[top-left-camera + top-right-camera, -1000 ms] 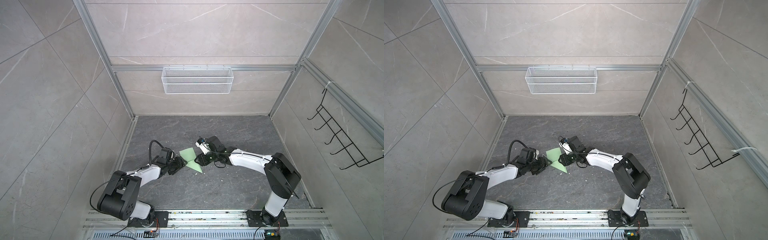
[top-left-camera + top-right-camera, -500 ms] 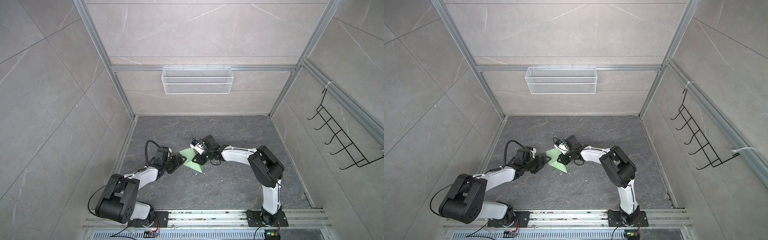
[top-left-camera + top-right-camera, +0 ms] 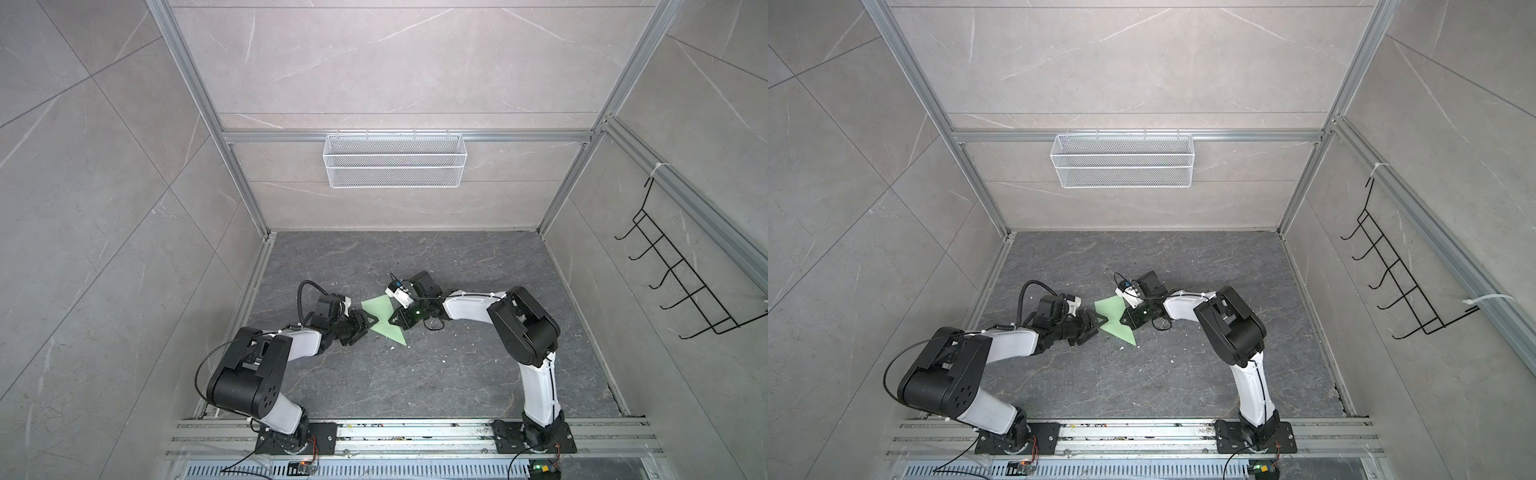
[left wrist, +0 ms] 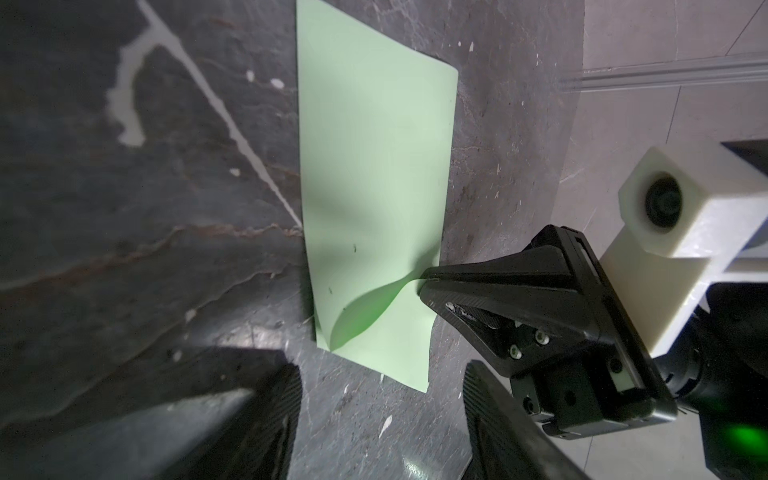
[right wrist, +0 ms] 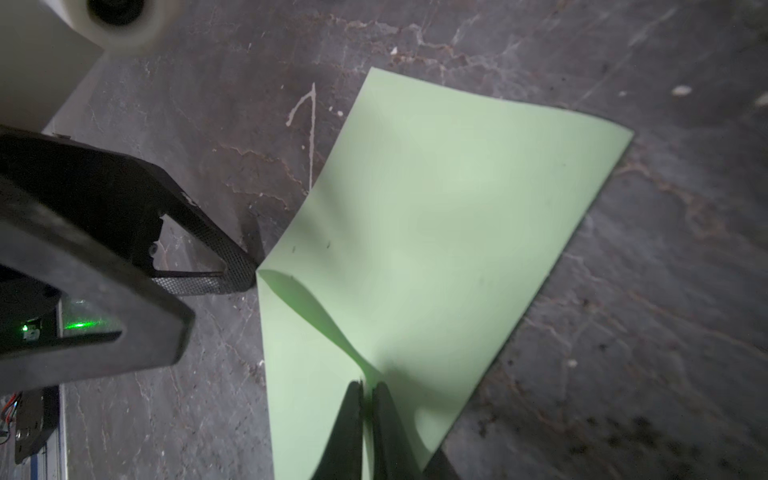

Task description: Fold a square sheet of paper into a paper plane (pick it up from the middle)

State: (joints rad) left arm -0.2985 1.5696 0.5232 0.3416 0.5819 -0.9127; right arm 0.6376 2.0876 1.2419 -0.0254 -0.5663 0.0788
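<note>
My right fingers (image 5: 347, 436) hid the pinched edge of the square sheet of paper (image 5: 436, 208); my left fingers (image 4: 270, 424) ran blurred off-frame.

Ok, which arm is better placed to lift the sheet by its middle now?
Right. The right gripper is shut on the square sheet of paper at the middle of one edge, pinching up a ridge. The left gripper stands open at the opposite edge, gripping nothing.
</note>
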